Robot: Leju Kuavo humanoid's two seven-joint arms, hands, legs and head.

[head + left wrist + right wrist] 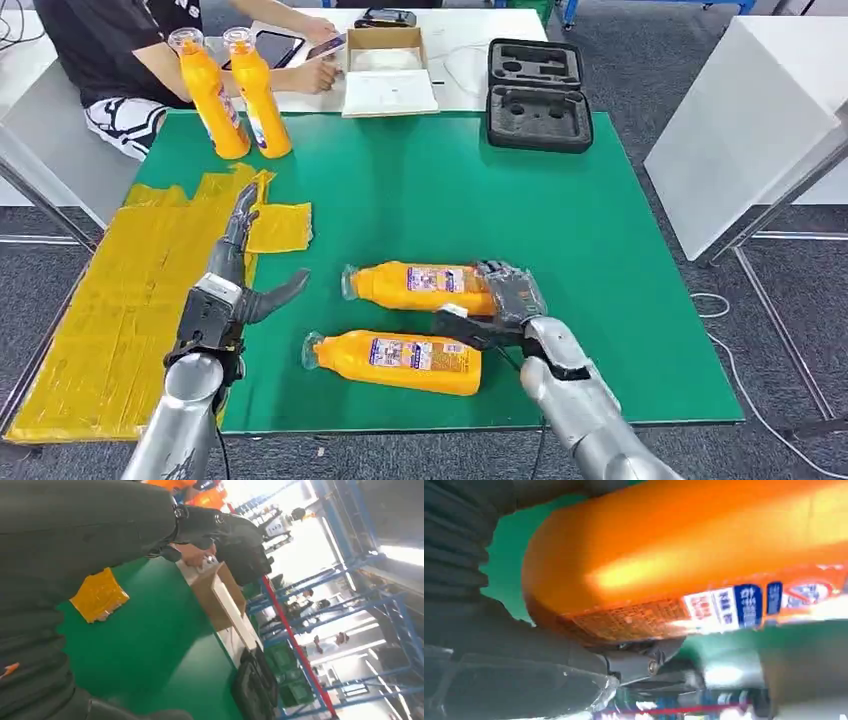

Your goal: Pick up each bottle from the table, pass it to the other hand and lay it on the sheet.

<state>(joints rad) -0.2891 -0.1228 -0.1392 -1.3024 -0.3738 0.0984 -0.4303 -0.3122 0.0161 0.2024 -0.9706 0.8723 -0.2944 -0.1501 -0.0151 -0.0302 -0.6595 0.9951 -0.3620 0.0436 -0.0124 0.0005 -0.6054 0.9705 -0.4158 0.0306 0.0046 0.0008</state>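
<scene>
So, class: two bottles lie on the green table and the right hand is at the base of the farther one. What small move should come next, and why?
Probably close the right hand firmly on the farther lying bottle and lift it slightly. Its fingers already wrap the bottle's base, and the right wrist view shows the orange body against the hand. The left hand waits open beside the yellow sheet, ready for the handover.
</scene>
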